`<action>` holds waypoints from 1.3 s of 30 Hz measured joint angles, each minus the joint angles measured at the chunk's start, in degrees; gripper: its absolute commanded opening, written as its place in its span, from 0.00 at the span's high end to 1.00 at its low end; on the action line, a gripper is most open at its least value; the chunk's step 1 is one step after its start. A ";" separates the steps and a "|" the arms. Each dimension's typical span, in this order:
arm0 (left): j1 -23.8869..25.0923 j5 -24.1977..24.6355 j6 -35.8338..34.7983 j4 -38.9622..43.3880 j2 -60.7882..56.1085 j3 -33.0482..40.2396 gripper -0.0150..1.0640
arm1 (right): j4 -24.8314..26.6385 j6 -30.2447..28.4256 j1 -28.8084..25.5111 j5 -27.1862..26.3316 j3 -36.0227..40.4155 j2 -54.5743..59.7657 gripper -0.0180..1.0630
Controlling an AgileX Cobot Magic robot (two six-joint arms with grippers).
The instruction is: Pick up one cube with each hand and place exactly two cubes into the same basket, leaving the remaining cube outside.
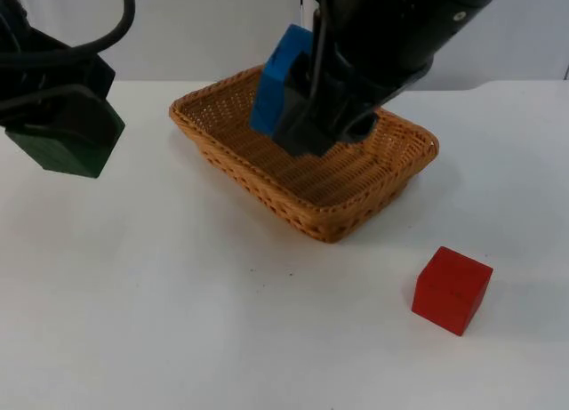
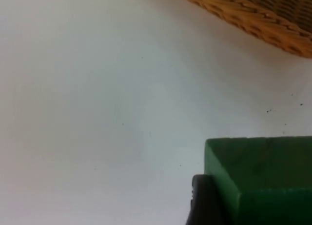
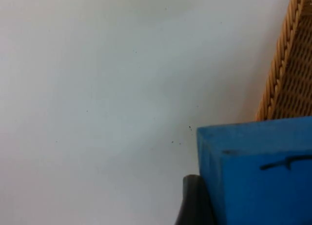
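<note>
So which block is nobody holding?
The red cube. It sits alone on the table, outside the basket. The left gripper holds the green cube; the right gripper holds the blue cube.

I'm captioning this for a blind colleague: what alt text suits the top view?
The right tool holds a blue cube above a wicker basket on a white table. The left tool holds a green cube beside the basket; a red cube sits outside.

Left claw (image 1: 67, 148) raised at table's left (clamped), right claw (image 1: 298, 116) lifted centre, clamped
</note>
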 measured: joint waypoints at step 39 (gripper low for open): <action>0.00 -0.12 2.10 -8.67 24.49 -25.03 0.99 | 1.56 6.06 -16.67 -5.54 0.00 5.54 0.99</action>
